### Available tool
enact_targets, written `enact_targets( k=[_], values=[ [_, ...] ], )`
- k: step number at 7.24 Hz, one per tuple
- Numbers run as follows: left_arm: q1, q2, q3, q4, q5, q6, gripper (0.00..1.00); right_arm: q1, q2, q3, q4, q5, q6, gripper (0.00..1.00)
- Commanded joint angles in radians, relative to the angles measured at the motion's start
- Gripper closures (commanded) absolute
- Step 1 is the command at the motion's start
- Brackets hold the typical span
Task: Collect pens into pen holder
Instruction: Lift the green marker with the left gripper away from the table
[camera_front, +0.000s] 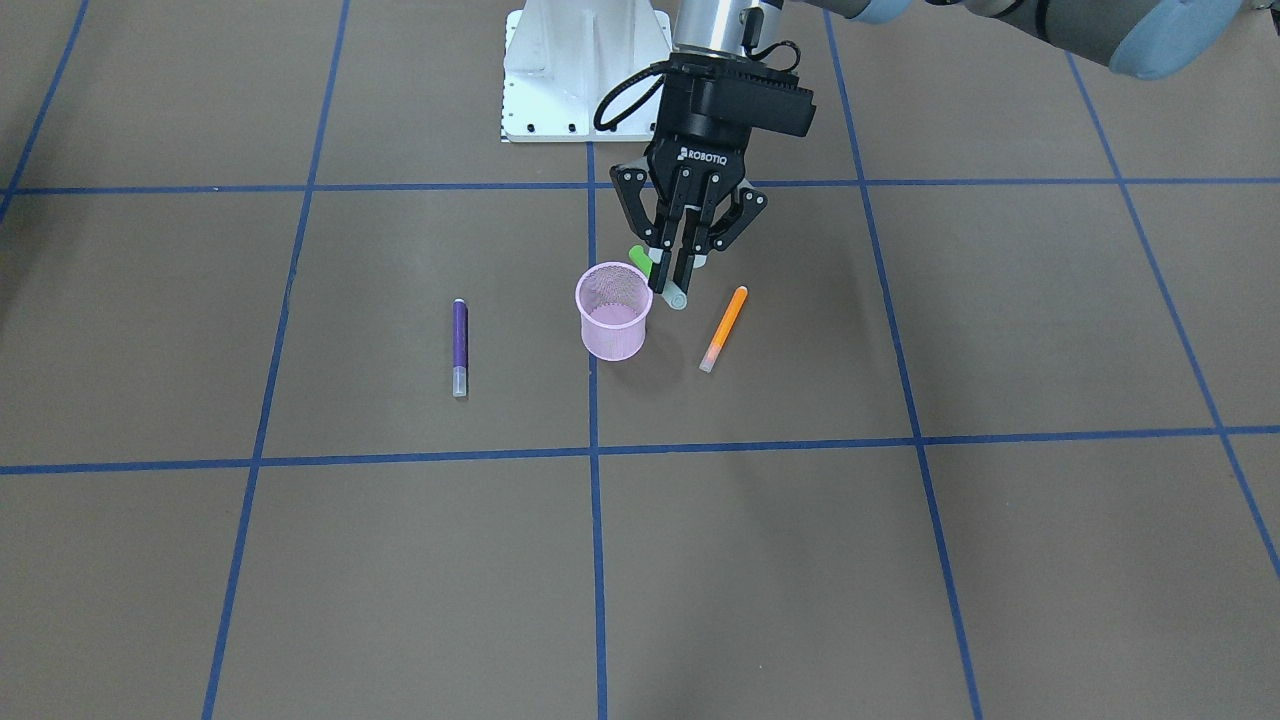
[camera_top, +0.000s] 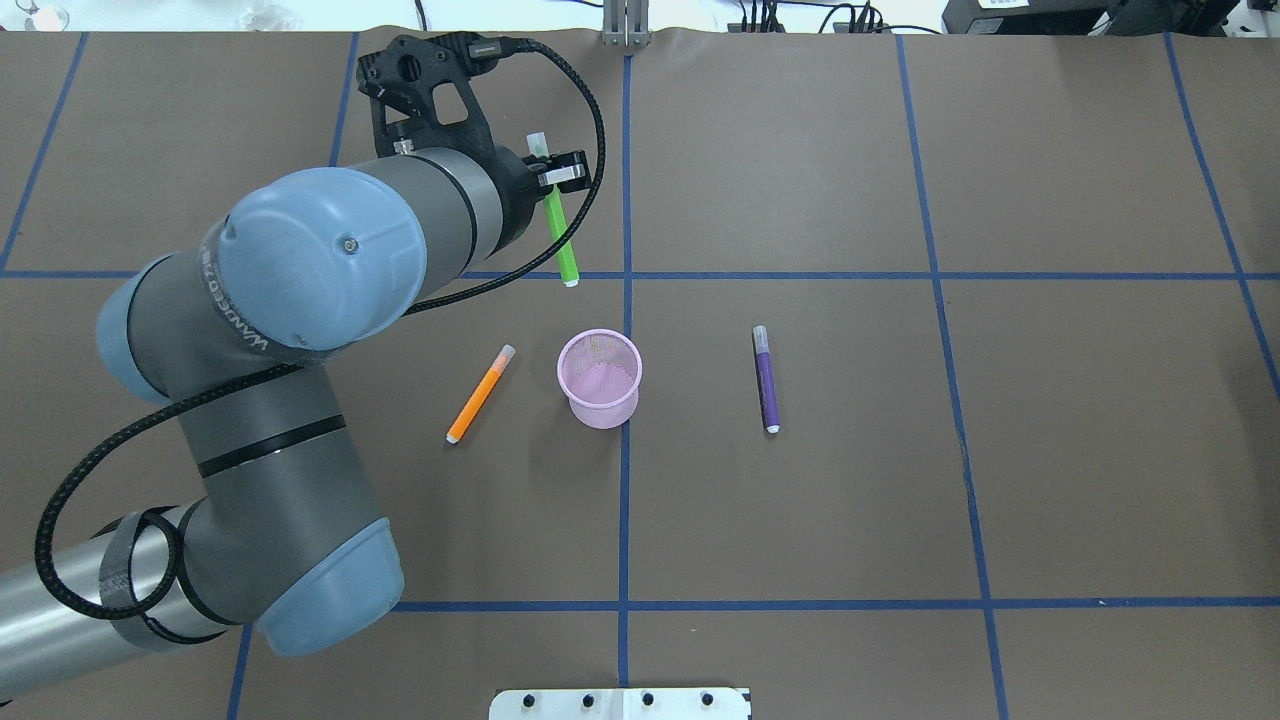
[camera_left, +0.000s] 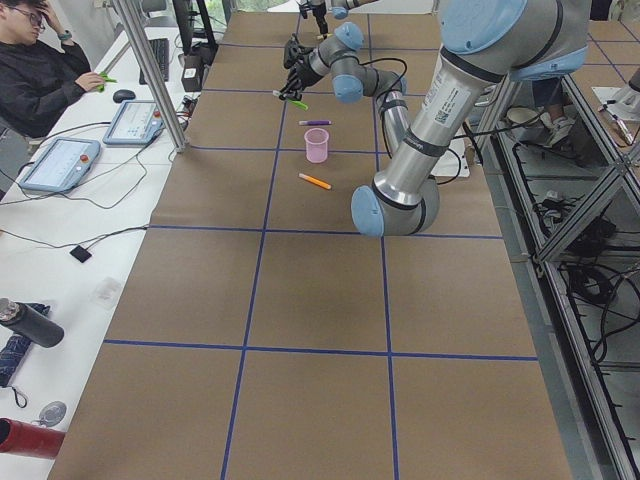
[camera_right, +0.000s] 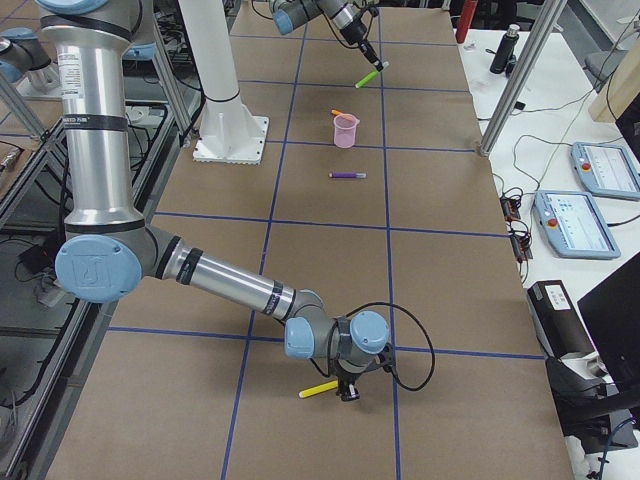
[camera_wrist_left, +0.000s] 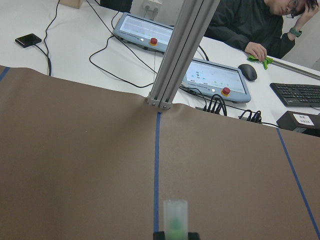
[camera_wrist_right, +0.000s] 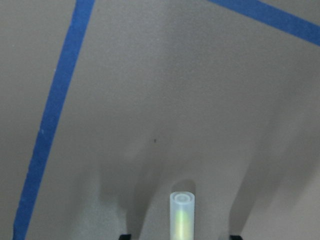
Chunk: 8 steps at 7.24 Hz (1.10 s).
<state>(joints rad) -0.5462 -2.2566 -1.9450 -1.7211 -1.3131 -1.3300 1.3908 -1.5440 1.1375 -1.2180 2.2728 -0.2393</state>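
Brown table (camera_top: 900, 470): one holder (camera_top: 598, 408); pens four: purple (camera_top: 766, 380), orange (camera_top: 480, 394), green (camera_top: 561, 238), yellow (camera_right: 318, 388).

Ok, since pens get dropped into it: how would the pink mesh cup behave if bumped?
The pink mesh cup looks empty and thin-walled, so probably light and easy to slide. It stands upright on a base narrower than its rim, so a knock might tip it and set it rolling.
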Motion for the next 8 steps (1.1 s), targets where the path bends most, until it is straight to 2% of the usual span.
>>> enact_targets(
  k=[1,3,4,5,6,7,8],
  values=[
    [0.0,0.002,0.001,0.0,0.0,0.0,1.0,-0.001,-0.001,-0.002,0.0,0.001,-0.002,0.76],
    [0.0,0.0,0.001,0.0,0.0,0.002,1.0,-0.003,0.001,-0.018,0.0,-0.001,-0.012,0.76],
    [0.0,0.0,0.001,0.0,0.0,0.002,1.0,-0.001,0.001,-0.019,0.0,-0.001,-0.021,0.86],
    [0.0,0.0,0.001,-0.002,0.0,0.002,1.0,-0.001,-0.001,-0.012,0.002,0.002,-0.022,1.0],
    [0.0,0.002,0.001,0.0,0.0,0.002,1.0,-0.001,0.001,0.011,0.002,0.007,-0.02,1.0],
    [0.0,0.003,0.004,-0.002,0.0,0.005,1.0,0.005,0.002,0.063,-0.005,0.046,0.0,1.0],
    [0.002,0.005,0.008,-0.002,0.0,0.005,1.0,0.045,0.025,0.074,-0.008,0.106,0.038,1.0]
  ],
)
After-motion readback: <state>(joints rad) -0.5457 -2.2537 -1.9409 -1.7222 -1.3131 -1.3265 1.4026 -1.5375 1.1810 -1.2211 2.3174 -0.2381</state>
